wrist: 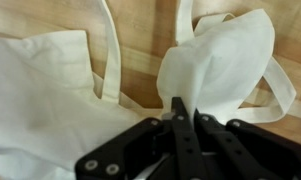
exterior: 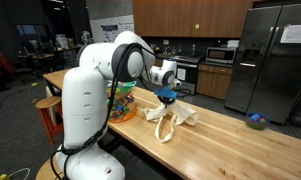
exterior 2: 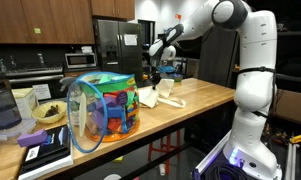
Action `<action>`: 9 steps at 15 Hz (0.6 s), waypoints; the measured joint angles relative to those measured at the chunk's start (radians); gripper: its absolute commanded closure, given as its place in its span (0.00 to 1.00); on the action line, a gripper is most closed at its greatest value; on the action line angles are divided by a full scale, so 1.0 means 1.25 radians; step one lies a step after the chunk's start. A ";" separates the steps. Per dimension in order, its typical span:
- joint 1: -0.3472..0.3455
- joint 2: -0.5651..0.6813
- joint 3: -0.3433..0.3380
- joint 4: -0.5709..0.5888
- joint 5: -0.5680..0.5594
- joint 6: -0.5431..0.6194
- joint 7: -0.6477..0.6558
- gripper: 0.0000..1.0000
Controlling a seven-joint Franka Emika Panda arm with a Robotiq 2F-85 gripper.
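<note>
A cream cloth tote bag [exterior: 175, 119] lies on the wooden counter [exterior: 240, 145], its straps spread out. In the wrist view my gripper [wrist: 186, 108] is shut on a bunched fold of the tote bag [wrist: 215, 60], which rises from between the two black fingers [wrist: 177, 125]. The rest of the bag lies flat to the left, with a strap [wrist: 112, 50] looping over the wood. In both exterior views the gripper [exterior 2: 156, 72] hangs just above the bag [exterior 2: 164, 98] with the cloth pulled up to it.
A colourful mesh basket of toys [exterior 2: 103, 107] stands on the counter end near the robot base [exterior: 85, 120]. A small bowl [exterior: 255, 121] sits at the far right. A black pot [exterior 2: 2, 105] and books [exterior 2: 42, 148] lie beside the basket. Behind are a fridge [exterior: 275, 55] and cabinets.
</note>
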State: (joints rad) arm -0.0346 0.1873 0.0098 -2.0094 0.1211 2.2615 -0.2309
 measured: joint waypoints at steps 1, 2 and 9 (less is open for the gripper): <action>0.000 0.017 0.001 0.027 0.000 0.007 0.000 0.99; 0.000 0.035 0.001 0.056 0.001 0.012 0.001 0.99; -0.011 0.156 -0.008 0.276 0.000 0.025 0.038 0.99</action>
State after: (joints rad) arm -0.0483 0.3820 -0.0007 -1.6643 0.1207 2.2929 -0.1837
